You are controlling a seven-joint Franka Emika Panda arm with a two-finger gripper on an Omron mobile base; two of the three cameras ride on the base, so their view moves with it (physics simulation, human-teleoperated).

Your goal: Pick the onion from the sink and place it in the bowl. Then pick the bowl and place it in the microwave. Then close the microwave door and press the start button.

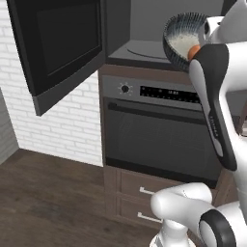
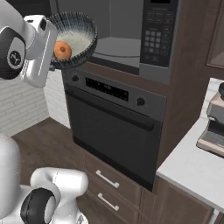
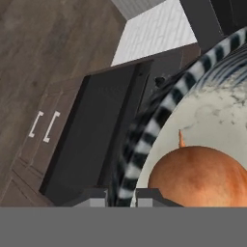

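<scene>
I hold the bowl point(image 2: 73, 38) by its rim, my end effector point(image 3: 120, 197) pinched narrow on the wall, raised before the open microwave point(image 2: 127, 37). Onion point(image 2: 62, 50) sits loose inside and probably rolls if tilted; bowl looks rigid, rim grip is off-centre. Left base view shows the swung-out microwave door point(image 1: 62, 48); right shows the keypad point(image 2: 154, 39).

You see a black oven point(image 2: 114, 131) with two knobs mid-frame, two wooden drawers point(image 2: 107, 190) beneath it, white brick wall point(image 1: 67, 125) at left, a coffee machine point(image 2: 214, 127) on the right-edge counter point(image 2: 188, 170).
</scene>
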